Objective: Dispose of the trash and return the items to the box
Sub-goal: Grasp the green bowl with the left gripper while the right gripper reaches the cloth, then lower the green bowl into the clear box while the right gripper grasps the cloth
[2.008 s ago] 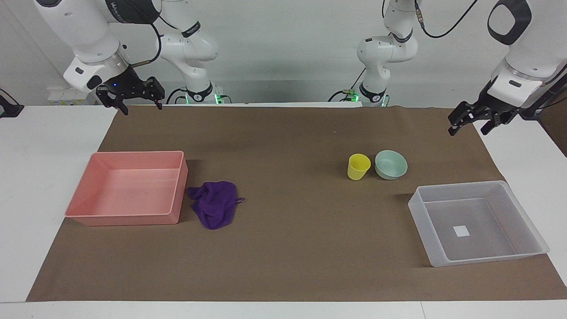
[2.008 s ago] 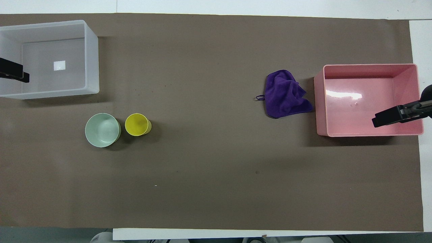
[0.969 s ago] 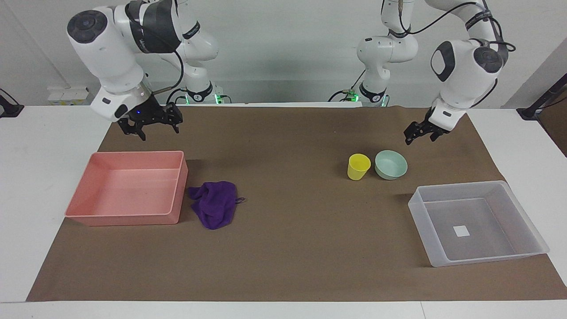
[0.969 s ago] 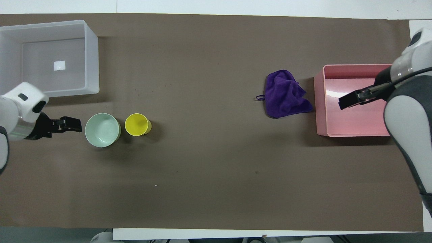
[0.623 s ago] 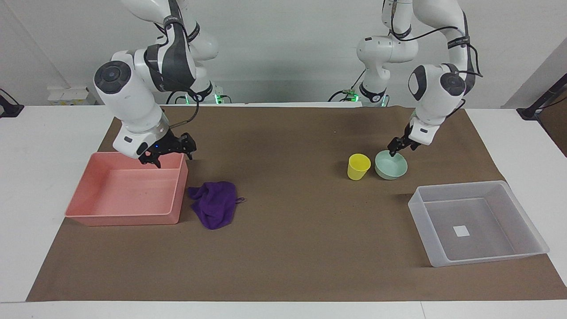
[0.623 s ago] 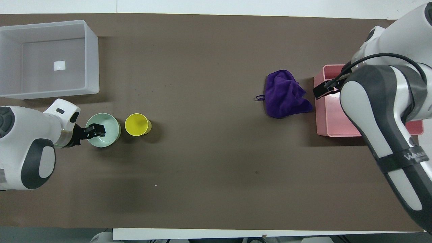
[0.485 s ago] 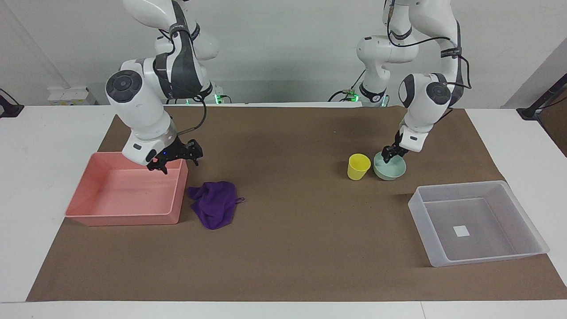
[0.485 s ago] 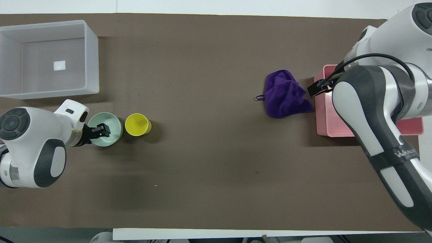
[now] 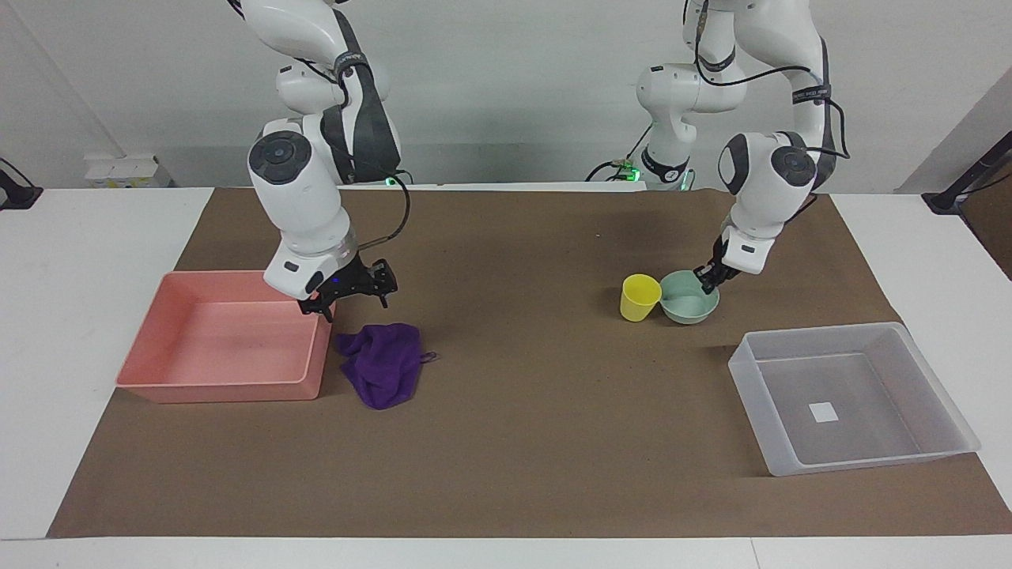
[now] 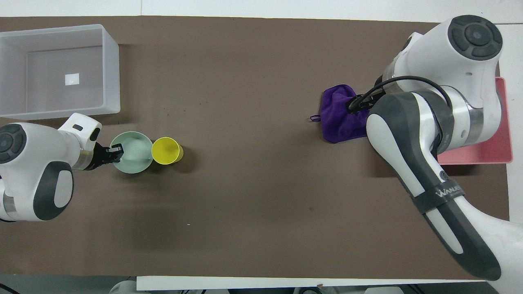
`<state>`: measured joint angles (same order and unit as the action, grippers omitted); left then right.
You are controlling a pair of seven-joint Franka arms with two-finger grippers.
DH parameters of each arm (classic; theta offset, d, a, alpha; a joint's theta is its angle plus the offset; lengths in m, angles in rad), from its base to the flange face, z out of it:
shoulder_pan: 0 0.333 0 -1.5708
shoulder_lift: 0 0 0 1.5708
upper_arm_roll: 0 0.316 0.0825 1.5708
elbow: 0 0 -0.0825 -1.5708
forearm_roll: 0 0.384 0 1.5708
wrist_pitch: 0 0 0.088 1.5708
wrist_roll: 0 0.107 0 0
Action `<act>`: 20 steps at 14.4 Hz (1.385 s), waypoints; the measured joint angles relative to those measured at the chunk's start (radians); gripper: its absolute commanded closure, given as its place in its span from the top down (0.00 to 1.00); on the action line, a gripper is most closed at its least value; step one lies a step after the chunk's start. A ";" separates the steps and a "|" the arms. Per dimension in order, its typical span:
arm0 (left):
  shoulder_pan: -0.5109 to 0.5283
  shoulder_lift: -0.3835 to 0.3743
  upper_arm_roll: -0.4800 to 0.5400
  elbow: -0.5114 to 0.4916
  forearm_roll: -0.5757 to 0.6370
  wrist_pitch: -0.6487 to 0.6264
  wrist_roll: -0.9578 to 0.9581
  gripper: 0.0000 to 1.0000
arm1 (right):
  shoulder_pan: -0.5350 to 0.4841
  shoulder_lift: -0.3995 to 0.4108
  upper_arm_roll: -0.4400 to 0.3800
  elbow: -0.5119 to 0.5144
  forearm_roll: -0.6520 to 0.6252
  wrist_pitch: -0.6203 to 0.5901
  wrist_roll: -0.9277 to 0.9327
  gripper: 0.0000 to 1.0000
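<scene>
- The left gripper [image 9: 709, 276] sat at the shallow mint-green bowl's [image 9: 686, 301] rim, fingers pinching it; the bowl touched the small yellow plastic cup [image 9: 639, 297].
- The right gripper [image 9: 353, 293], fingers spread, hung over the purple cloth rag [image 9: 381, 361], beside the pink tray [image 9: 223, 337].

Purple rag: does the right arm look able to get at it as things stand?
Probably yes. The right gripper hangs beside the pink tray, just above the purple rag, which lies bare on the mat with nothing on it.
</scene>
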<state>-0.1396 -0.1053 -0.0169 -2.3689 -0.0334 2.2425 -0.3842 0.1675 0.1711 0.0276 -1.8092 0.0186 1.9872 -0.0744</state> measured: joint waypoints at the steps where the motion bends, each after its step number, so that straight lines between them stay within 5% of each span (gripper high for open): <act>1: 0.003 -0.006 0.003 0.070 0.000 -0.095 0.011 0.00 | -0.003 0.001 -0.001 -0.013 0.000 0.018 0.001 0.99; 5: 0.089 -0.044 0.012 0.355 -0.002 -0.407 0.100 0.00 | -0.003 0.021 -0.003 -0.071 0.000 0.107 0.037 0.99; 8: 0.155 0.009 0.016 0.416 -0.031 -0.333 0.134 0.00 | -0.003 0.074 -0.002 -0.079 0.000 0.162 0.048 0.99; 12: 0.210 0.226 0.018 0.535 -0.038 -0.230 0.137 0.00 | 0.000 0.137 -0.002 -0.081 0.001 0.255 0.048 0.95; 14: 0.212 0.300 0.017 0.576 -0.052 -0.184 0.137 0.00 | 0.000 0.169 -0.001 -0.085 0.001 0.296 0.048 0.75; 18: 0.212 0.407 0.017 0.634 -0.091 -0.138 0.136 0.00 | 0.001 0.192 0.002 -0.090 0.001 0.307 0.048 0.14; 20: 0.213 0.454 0.018 0.671 -0.099 -0.121 0.136 0.00 | 0.005 0.192 0.003 -0.090 0.002 0.297 0.055 0.00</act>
<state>0.0735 0.3488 0.0013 -1.6974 -0.1324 2.1214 -0.2485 0.1728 0.3626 0.0310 -1.8990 0.0201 2.2837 -0.0195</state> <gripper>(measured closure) 0.974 0.604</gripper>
